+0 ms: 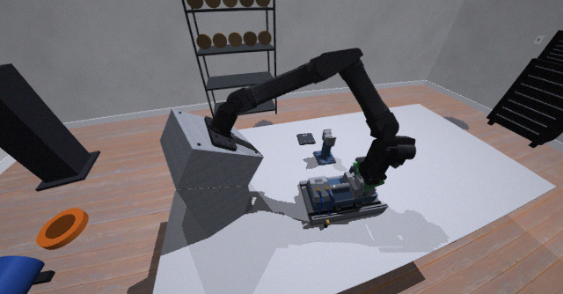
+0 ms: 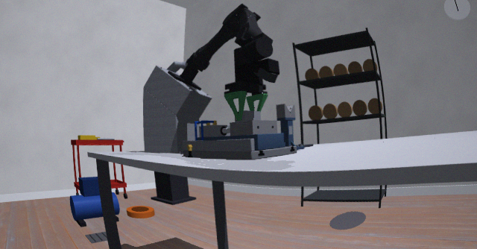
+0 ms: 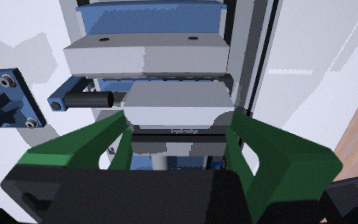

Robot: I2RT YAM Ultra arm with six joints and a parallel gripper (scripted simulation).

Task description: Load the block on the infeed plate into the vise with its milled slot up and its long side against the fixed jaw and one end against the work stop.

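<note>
The part, a plain grey block [image 2: 251, 115] [image 3: 180, 95], is between the green fingers of my gripper [image 2: 246, 115] [image 3: 178, 112], which is shut on its two ends. In the exterior view the block shows above the top of the vise [image 1: 345, 197] [image 2: 270, 141]. In the wrist view it appears between the fixed jaw [image 3: 105, 61], with two holes on top, and the rod-side jaw [image 3: 150, 147]. The work stop [image 3: 89, 99], a black rod on a blue bracket, points at its left end; contact is unclear. No slot shows on the visible faces. The low bars are hidden.
The V-block [image 1: 328, 137] [image 2: 285, 113] stands on a blue post beside the vise. The dark infeed plate [image 1: 305, 138] lies behind it and is bare. Blue hoses [image 1: 329, 199] rise at the cylinder end of the vise.
</note>
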